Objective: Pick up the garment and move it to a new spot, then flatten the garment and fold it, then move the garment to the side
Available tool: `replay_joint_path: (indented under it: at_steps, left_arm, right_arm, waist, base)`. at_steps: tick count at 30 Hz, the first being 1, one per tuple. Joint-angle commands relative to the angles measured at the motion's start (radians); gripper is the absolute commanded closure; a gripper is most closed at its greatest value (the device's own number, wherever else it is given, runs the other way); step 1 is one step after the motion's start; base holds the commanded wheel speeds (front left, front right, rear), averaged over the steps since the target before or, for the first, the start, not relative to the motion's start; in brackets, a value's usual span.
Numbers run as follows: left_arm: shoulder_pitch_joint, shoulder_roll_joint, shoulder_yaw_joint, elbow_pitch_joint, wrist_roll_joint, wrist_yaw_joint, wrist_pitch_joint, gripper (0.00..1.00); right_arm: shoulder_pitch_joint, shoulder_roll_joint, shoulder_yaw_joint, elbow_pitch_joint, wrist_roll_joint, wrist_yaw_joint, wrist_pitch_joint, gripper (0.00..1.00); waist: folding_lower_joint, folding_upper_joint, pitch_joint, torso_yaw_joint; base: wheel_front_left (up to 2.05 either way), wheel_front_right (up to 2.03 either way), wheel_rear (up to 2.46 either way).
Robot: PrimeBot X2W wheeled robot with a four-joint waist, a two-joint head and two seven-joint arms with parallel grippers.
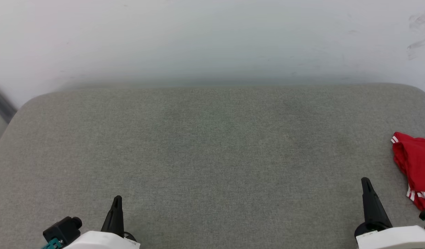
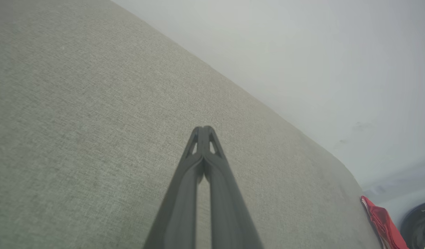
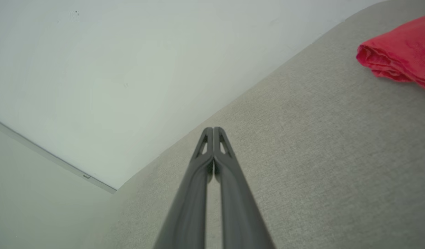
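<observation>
A grey counter [image 1: 212,148] by a white wall [image 1: 212,38].
We see the red garment [image 1: 416,162] folded at the right edge, near our right pincer [image 1: 365,181]; both it and our left pincer [image 1: 117,199] are clenched, empty.

The left gripper [image 1: 117,200] and right gripper [image 1: 365,181] are long, dark and tapering, with cut-out tips. White shells [image 1: 395,238] back them. A black camera [image 1: 62,229] flanks the left.
</observation>
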Motion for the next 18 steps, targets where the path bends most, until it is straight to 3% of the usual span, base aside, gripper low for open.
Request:
replay_joint_path:
  at_steps: [1,18]
  left_arm:
    - [-0.026,0.003,0.008,-0.005,-0.044,-0.009,0.009,1.0]
    - [-0.066,-0.002,0.036,0.021,-0.265,-0.047,0.058,1.0]
  right_arm:
    - [-0.036,-0.01,0.0,-0.005,0.042,0.0,0.008,1.0]
    - [-0.074,-0.013,-0.005,0.032,0.253,0.0,0.056,1.0]
  waist:
    - [0.0,0.0,0.0,-0.001]
    - [0.0,0.0,0.003,-0.005]
  base:
    - [0.0,0.0,0.0]
    - [0.0,0.0,0.0]
